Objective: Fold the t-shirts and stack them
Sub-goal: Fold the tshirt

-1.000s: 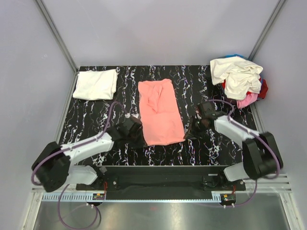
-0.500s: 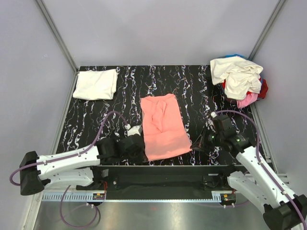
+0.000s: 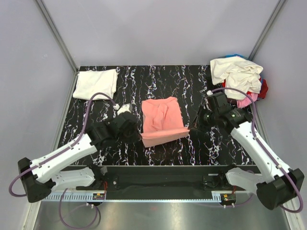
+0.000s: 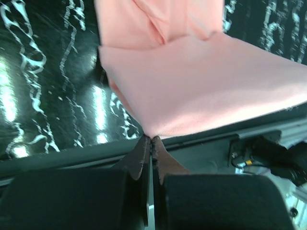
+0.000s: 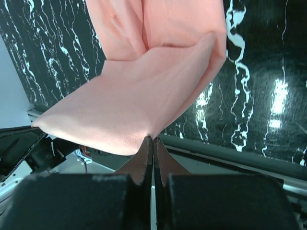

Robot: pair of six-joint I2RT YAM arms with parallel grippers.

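The salmon-pink t-shirt [image 3: 161,117] lies mid-table, its near end lifted off the black marbled table [image 3: 192,86] and folded up toward the far end. My left gripper [image 3: 139,135] is shut on the shirt's near left corner [image 4: 148,134]. My right gripper [image 3: 191,128] is shut on the near right corner [image 5: 152,135]. The lifted hem hangs taut between the two grippers. It shows in both wrist views [image 4: 201,81] [image 5: 129,105]. A folded white t-shirt [image 3: 96,84] lies at the far left corner.
A heap of unfolded shirts [image 3: 238,79], cream on top with red, bright pink and blue beneath, sits at the far right corner. Grey walls and metal frame posts [image 3: 55,32] close in the table.
Both grippers pulled the shirt toward the near edge, then rose and moved away from me with its near corners pinched. The near half is now lifted and folding over the far half.
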